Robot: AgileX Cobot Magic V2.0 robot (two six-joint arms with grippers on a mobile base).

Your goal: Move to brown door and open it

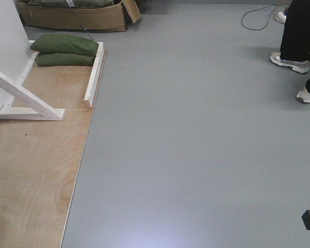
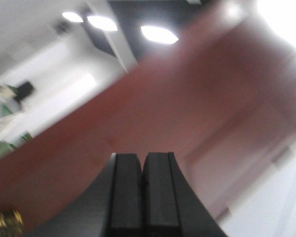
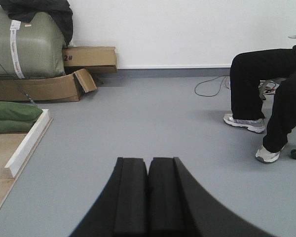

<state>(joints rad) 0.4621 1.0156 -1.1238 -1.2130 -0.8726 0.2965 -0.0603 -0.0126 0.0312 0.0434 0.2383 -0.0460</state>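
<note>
Left of the robot, close before the left wrist camera:

- Reddish-brown flat door panel (image 2: 177, 123). It is blurred and slanted and fills most of that view. No handle can be made out. A dark brown sliver at the left edge of the front view may be the same door, but this cannot be confirmed.
- Left claw (image 2: 142, 197). The black pads are pressed together, clenched on nothing, and aimed at the panel. Whether they touch it cannot be told.
- Right claw (image 3: 148, 197). This one is likewise clenched and empty, pointing low across the pale grey floor (image 3: 153, 118). Both claws are probably kept closed for driving, since nothing is yet within reach to grasp.
- Bare plywood base sheet (image 1: 36, 165). It lies flat on the floor at front left and carries a white-painted wooden brace frame (image 1: 26, 98).
- Two dark green stuffed sandbags (image 1: 64, 49). They are stacked on the far end of the base, likely as ballast so the door stand does not tip when pulled.
- Open brown cardboard box (image 1: 72, 18), standing against the far wall.
- Seated person in black trousers and pale trainers (image 3: 266, 94), well apart on the right.

Stage, as judged: the base sits beside the door and the opening has not begun. The handle must be found first.
</note>
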